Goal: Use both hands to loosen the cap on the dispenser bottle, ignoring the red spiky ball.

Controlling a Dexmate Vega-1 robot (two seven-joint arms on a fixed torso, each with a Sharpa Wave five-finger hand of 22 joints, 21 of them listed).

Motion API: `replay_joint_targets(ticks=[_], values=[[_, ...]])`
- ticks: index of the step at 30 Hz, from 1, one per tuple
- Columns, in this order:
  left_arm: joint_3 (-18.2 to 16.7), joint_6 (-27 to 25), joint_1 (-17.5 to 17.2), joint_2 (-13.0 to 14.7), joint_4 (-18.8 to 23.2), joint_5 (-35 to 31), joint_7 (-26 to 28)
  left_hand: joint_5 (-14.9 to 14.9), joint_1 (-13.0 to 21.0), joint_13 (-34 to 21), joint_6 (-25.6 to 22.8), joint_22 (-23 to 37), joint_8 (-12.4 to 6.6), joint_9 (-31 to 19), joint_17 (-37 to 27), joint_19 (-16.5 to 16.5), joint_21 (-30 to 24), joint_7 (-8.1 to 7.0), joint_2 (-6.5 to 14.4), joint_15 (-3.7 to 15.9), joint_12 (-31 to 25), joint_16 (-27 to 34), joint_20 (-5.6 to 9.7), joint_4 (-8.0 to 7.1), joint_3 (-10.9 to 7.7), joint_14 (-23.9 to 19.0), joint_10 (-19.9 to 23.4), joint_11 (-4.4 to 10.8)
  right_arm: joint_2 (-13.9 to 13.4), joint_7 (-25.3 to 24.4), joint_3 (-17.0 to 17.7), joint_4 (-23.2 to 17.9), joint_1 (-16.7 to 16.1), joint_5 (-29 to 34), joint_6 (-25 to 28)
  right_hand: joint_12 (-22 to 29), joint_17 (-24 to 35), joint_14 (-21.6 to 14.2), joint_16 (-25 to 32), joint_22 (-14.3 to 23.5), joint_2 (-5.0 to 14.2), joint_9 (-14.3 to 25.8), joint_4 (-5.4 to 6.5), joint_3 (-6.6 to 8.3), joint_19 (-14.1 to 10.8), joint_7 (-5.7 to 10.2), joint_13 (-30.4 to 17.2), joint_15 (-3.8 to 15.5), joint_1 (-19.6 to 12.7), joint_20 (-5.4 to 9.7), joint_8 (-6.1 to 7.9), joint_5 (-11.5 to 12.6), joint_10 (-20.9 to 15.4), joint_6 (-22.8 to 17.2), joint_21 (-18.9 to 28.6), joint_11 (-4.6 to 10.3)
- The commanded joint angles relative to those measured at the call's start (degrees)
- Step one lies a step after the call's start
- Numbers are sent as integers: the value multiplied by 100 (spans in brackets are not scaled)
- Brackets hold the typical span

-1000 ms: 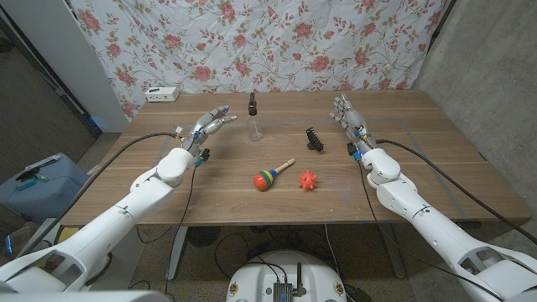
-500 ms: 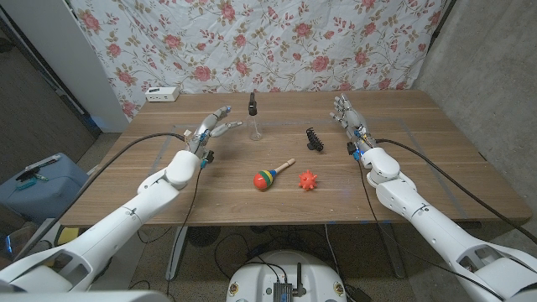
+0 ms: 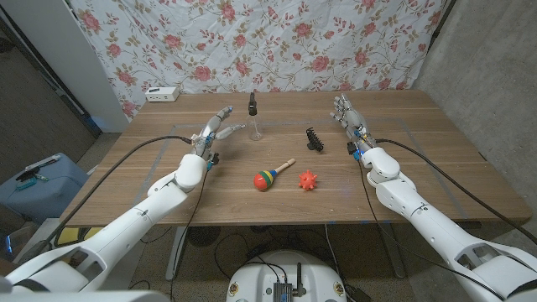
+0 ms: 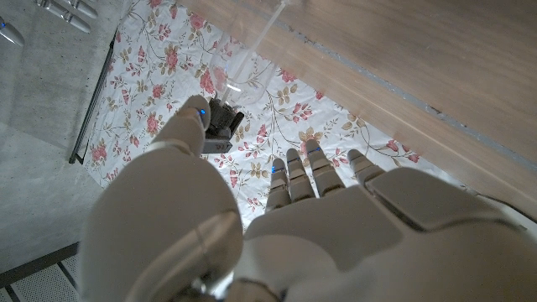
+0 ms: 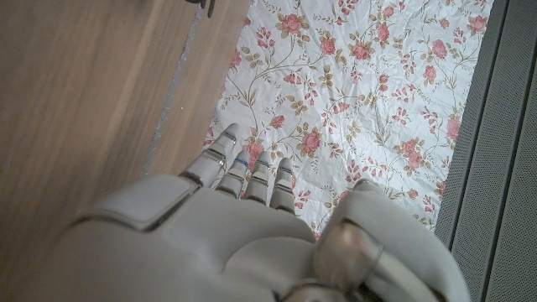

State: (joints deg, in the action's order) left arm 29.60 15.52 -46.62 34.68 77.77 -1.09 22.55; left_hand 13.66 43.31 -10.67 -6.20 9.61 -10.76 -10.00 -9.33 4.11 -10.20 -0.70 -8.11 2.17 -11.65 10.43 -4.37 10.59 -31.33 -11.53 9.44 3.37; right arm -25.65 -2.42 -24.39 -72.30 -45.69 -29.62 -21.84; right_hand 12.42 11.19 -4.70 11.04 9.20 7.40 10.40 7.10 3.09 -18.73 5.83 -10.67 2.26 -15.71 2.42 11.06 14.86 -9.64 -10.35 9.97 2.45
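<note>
The left hand (image 3: 220,124) has been advanced, fingers spread and empty, toward the upright dispenser bottle (image 3: 254,116) near the table's far edge; the right hand (image 3: 346,114), likewise empty, is farther off.

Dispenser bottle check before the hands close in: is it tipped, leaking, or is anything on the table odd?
Nothing stands out. The dispenser bottle stands upright with its black cap on and no spill around it. The red spiky ball, the striped maraca and a black comb-like piece lie apart from it.
</note>
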Motion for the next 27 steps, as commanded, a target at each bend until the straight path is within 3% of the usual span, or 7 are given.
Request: replay_joint_targets(ticks=[1, 12, 27], values=[[127, 449, 166, -411, -673, -11, 251, 17, 124, -16, 28, 4, -2, -32, -19, 7, -34, 23, -4, 251, 13, 29, 90, -20, -25, -89, -14, 11, 9, 64, 16, 26, -28, -49, -104, -33, -2, -53, 30, 25, 5, 5, -24, -14, 27, 12, -10, 151, -42, 219, 29, 29, -58, -71, 28, 8], [216, 917, 412, -741, -1311, 283, 44, 24, 292, -15, 149, 2, 2, -35, -18, -6, -39, 131, -135, 137, 36, -14, 198, -30, 69, -47, -90, -124, -6, 69, 45, -20, -109, -78, -166, -39, -6, -56, 30, 26, 5, 4, -30, -10, 43, 22, -11, 141, -38, 195, 24, 25, -84, -79, 31, 18], [390, 1461, 887, -1255, -2393, 403, 57, 61, 385, -2, 53, -1, -46, -31, -12, -91, -61, 164, -174, 174, 1, 24, 300, -57, 165, -204, 14, -138, -43, 114, 96, -66, -173, -150, -196, -52, -9, -70, 34, 27, 6, 4, -35, -5, 62, 41, -12, 123, -32, 182, 21, 22, -94, -93, 34, 26]])
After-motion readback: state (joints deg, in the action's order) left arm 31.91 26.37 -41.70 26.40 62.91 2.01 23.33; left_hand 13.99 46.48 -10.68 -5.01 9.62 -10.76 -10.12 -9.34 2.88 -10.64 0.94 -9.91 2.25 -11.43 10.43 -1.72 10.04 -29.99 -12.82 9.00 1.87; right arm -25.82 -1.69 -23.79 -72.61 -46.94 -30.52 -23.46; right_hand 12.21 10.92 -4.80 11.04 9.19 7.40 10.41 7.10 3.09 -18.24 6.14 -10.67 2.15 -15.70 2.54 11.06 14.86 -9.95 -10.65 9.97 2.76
